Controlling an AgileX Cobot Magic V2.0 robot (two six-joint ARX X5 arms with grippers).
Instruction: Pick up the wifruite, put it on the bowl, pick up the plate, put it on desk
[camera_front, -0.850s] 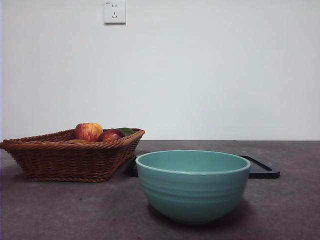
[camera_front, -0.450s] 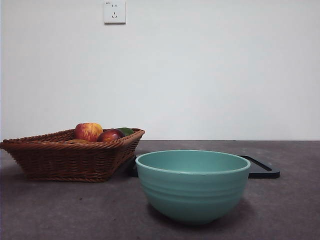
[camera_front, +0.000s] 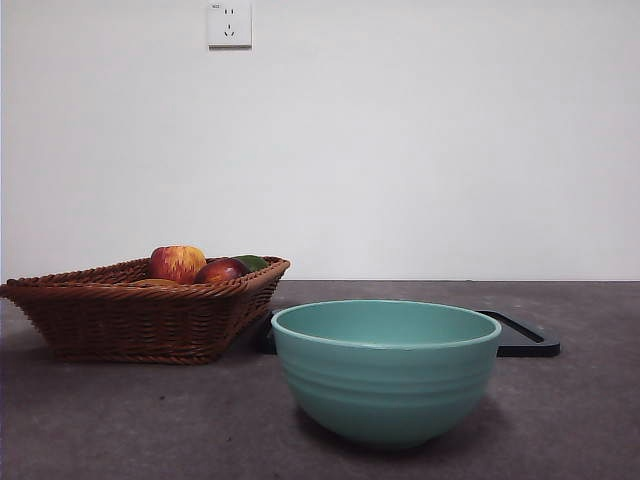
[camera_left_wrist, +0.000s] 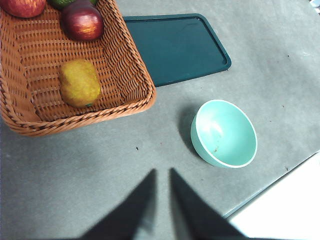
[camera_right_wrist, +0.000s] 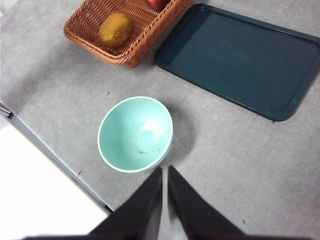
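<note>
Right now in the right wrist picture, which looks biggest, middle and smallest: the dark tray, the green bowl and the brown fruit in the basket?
1. The dark tray looks biggest.
2. The green bowl is in the middle.
3. The brown fruit looks smallest.
The bowl is nearer the camera, which may enlarge it a little.

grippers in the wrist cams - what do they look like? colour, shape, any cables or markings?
Both look alike: the left gripper and right gripper each show two matte black jaws, wide at the base and tapering to points. No cables, markings or labels are visible on them. The front view shows neither arm.
</note>
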